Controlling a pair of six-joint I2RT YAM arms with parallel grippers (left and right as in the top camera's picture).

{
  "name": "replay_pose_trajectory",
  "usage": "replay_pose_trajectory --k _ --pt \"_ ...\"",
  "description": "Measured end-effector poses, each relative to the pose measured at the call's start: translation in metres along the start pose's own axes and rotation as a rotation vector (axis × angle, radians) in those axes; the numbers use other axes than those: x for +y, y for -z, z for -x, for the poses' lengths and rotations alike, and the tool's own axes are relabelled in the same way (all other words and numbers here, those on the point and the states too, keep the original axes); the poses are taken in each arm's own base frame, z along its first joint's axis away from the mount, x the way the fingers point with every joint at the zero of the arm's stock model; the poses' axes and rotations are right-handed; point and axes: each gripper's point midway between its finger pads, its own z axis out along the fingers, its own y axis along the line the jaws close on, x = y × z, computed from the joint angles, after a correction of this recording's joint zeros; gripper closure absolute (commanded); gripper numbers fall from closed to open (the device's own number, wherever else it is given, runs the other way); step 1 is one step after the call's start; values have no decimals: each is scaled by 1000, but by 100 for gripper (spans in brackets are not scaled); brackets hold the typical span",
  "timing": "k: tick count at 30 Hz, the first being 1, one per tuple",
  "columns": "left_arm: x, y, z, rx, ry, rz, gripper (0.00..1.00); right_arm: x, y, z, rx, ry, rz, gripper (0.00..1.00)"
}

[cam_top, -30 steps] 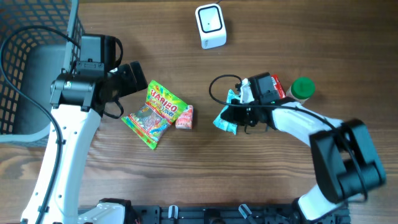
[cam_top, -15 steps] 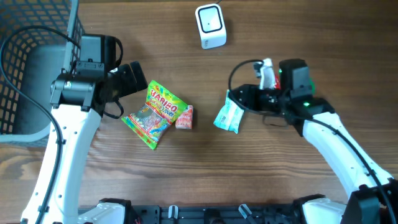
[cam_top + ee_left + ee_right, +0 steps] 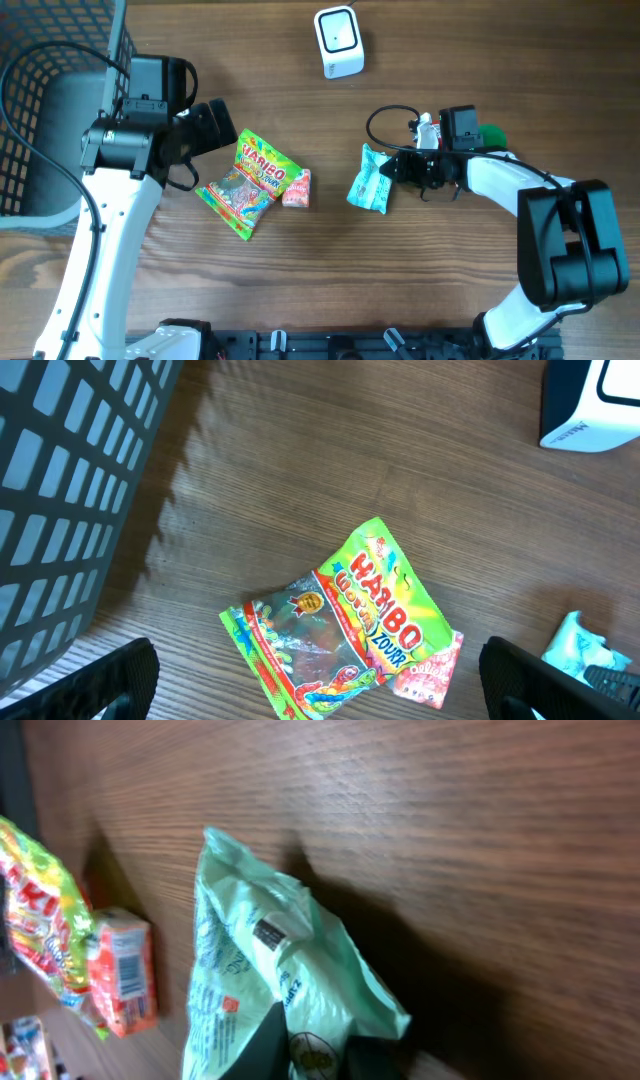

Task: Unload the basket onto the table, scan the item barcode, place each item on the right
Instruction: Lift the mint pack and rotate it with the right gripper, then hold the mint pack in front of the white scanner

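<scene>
A mint-green snack packet (image 3: 368,180) lies on the wooden table right of centre, its printed side showing in the right wrist view (image 3: 250,960). My right gripper (image 3: 393,170) is at the packet's right edge. Its two dark fingers (image 3: 268,1042) are shut on that edge (image 3: 325,1042). The white barcode scanner (image 3: 338,42) stands at the back of the table, apart from the packet. My left gripper (image 3: 208,128) hangs wide open above a Haribo bag (image 3: 352,618), its fingertips (image 3: 112,678) spread either side of it, holding nothing.
A small pink packet (image 3: 297,188) lies against the Haribo bag (image 3: 250,182). A plastic basket (image 3: 40,110) fills the far left. A green-capped bottle (image 3: 490,133) stands just behind my right arm. A black cable (image 3: 378,122) loops near the right gripper.
The right gripper let go of the packet, drew back to the right and opened. It has come back and shut on the packet's right edge. The left arm has not moved.
</scene>
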Motion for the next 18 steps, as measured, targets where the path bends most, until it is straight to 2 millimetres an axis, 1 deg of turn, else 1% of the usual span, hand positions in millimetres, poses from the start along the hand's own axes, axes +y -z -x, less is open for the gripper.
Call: replay_pose_trajectory --k 1,2,3,4,5,6,7,10,11,13,15,18 --pt "0 0 0 0 0 0 0 4 0 2 -6 6 26 96" --pt "0 0 0 0 0 0 0 13 4 7 -17 20 85 96" --pt "0 0 0 0 0 0 0 20 11 8 -22 21 124 96" --pt "0 0 0 0 0 0 0 28 24 11 -39 25 148 96" --pt "0 0 0 -1 0 0 0 37 38 12 -55 31 162 96" --pt "0 0 0 0 0 0 0 62 72 15 -108 71 192 96" --pt "0 0 0 -1 0 -1 0 82 94 14 -146 116 222 96" --pt "0 0 0 1 0 0 0 113 133 -5 -175 155 251 96" --pt "0 0 0 1 0 0 0 119 141 -9 -184 167 257 96" --pt "0 0 0 0 0 0 0 127 149 -16 -182 177 280 96" --pt "0 0 0 1 0 0 0 131 150 -17 -179 187 306 95" --pt "0 0 0 0 0 0 0 132 151 -17 -178 190 311 96"
